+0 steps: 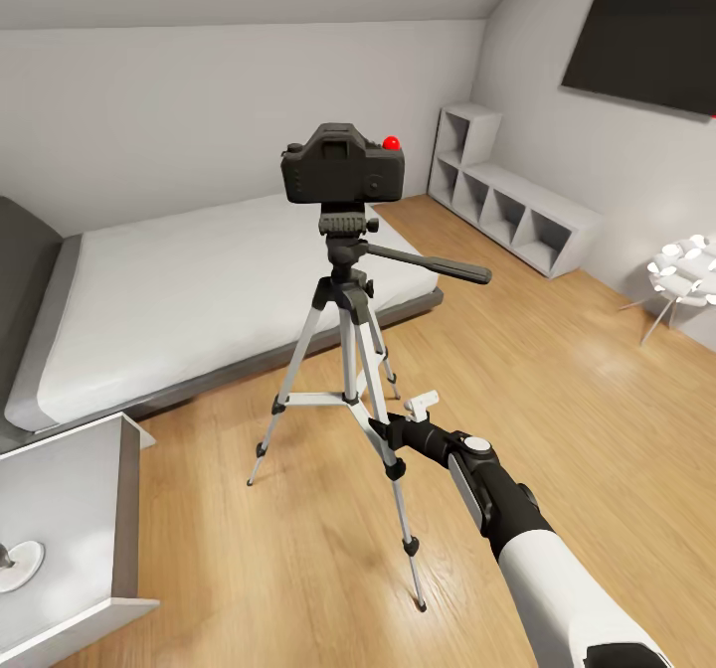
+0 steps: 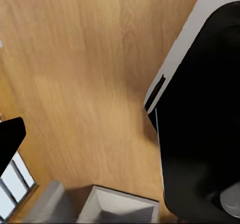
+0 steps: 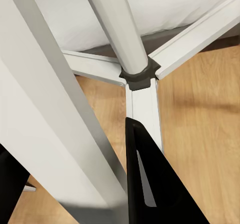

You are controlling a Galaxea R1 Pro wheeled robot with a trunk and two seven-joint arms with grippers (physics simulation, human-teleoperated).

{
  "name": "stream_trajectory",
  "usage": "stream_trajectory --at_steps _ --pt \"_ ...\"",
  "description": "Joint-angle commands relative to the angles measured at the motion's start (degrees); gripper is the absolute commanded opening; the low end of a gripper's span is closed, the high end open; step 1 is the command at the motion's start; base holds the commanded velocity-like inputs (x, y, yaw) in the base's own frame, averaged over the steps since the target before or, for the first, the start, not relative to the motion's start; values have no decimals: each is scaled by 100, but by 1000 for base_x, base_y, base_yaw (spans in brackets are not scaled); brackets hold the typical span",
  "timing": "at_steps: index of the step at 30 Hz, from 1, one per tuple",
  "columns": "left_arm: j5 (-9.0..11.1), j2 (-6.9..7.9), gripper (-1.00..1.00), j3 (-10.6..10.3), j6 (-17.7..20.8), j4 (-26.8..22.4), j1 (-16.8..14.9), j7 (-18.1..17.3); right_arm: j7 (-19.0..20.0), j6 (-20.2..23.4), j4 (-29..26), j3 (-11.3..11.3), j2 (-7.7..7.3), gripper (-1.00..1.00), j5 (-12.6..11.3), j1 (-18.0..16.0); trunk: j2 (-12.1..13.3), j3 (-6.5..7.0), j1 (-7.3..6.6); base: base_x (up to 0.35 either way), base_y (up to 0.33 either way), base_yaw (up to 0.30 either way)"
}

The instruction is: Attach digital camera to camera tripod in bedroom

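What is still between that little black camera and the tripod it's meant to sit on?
Nothing visible. In the head view the digital camera already sits on the head of the camera tripod, with no gap or object between them. The right gripper is down by one of the tripod's legs, away from the camera.

Right arm outstretched — end effector (image 1: pixel 403 429) forward.

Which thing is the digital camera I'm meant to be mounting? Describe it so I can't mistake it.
Start at the low bed with the white mattress; the camera tripod with silver legs stands on the wood floor in front of it. The digital camera is the small black box sitting on the tripod's top, with a bright red dot on its upper corner.
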Motion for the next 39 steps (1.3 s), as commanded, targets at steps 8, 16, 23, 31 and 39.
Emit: stream_trajectory --at_steps 8,16,23,31,39 --pt "568 -49 100 -53 52 -12 197 285 -26 33 4 -10 2 -100 238 0 -7 -9 4 0 0 0" --pt "657 -55 100 -61 31 -27 257 304 -26 25 3 -10 2 -100 233 0 -7 -9 4 0 0 0" --pt "688 -79 100 -58 30 -24 279 302 -20 26 1 -10 8 -100 244 0 -7 -9 4 0 0 0" --pt "685 -171 100 -58 9 -54 284 293 -11 33 1 -10 2 100 264 0 -7 -9 4 0 0 0" --pt "685 -204 100 -52 -48 -23 284 293 -9 33 1 -9 2 100 267 0 -7 -9 4 0 0 0"
